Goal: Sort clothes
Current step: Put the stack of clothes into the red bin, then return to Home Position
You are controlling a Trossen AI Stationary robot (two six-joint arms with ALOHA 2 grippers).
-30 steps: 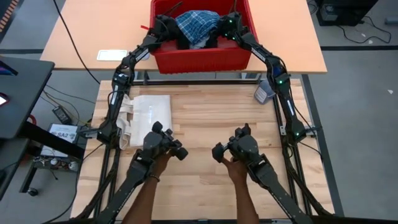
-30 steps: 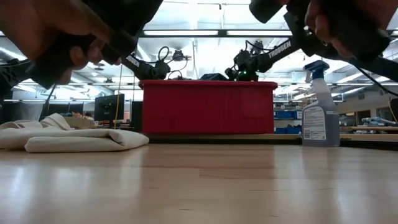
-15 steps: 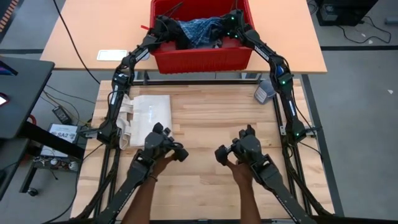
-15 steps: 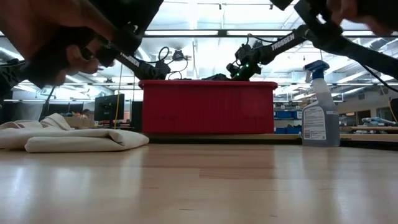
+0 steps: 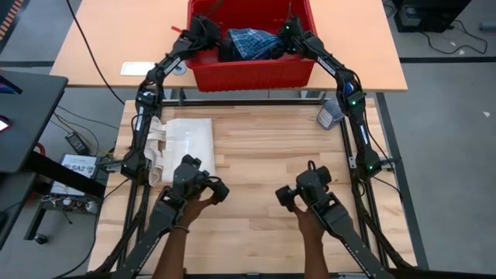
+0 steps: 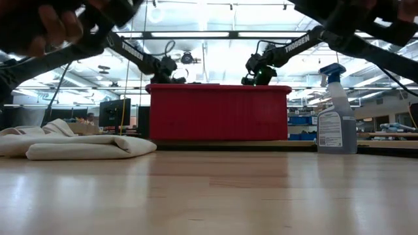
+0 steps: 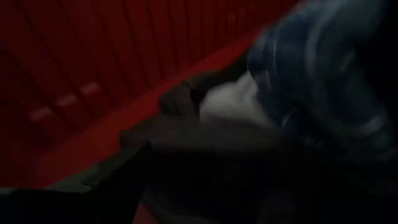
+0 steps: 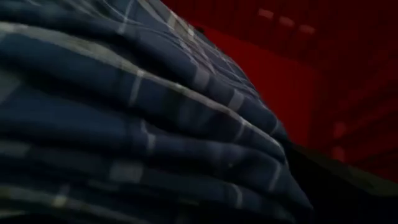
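Since a second ago, when the plaid piece [image 5: 252, 43] stood bunched up high between the two grippers, it has sunk back and now lies low inside the red bin [image 5: 252, 74]. The left gripper [image 5: 203, 31] has drawn off to the bin's rim. The plaid now sits right beside its fingers, on their far side, with a dark garment [image 7: 205, 137] lying just ahead of them against the red wall. The left fingers are spread wide, and nothing shows caught in them.

The right gripper [image 5: 291, 31] hangs at the opposite rim with its fingers spread wide. The plaid fills the space right in front of them, and we cannot see whether any fold lies between them.

We judge this a release: the lift has been given up and no garment has left the bin yet, so the sorting is barely begun. The wooden table nearer us holds only the folded tote bag [image 5: 186, 147] and a spray bottle [image 5: 329, 115]. A person's hands [image 5: 194, 209] work the control handles there. A fresh grasp on one piece looks to be the next need.
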